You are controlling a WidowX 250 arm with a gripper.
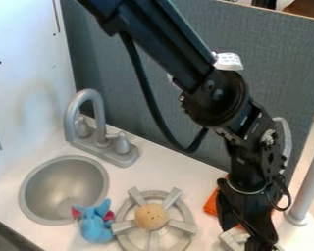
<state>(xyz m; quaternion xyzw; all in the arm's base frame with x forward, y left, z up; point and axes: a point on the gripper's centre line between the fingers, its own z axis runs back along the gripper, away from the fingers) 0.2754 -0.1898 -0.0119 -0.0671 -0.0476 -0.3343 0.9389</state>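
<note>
The black gripper (252, 218) hangs down at the lower right, over the edge of a second grey burner (233, 240). An orange item (213, 205) lies beside and partly behind it; what the gripper may hold there is hidden. To the left, a round tan food item (151, 217) with small dark specks rests on the middle of the grey stove burner (186, 224). A blue stuffed toy (96, 226) with dark red ears sits between that burner and the sink.
A round metal sink basin (45, 184) lies at the left, with a grey faucet (99, 120) and knobs behind it. A grey divider (186, 112) stands along the back. At the right rises a light grey post (309, 181) on the white counter (202, 172).
</note>
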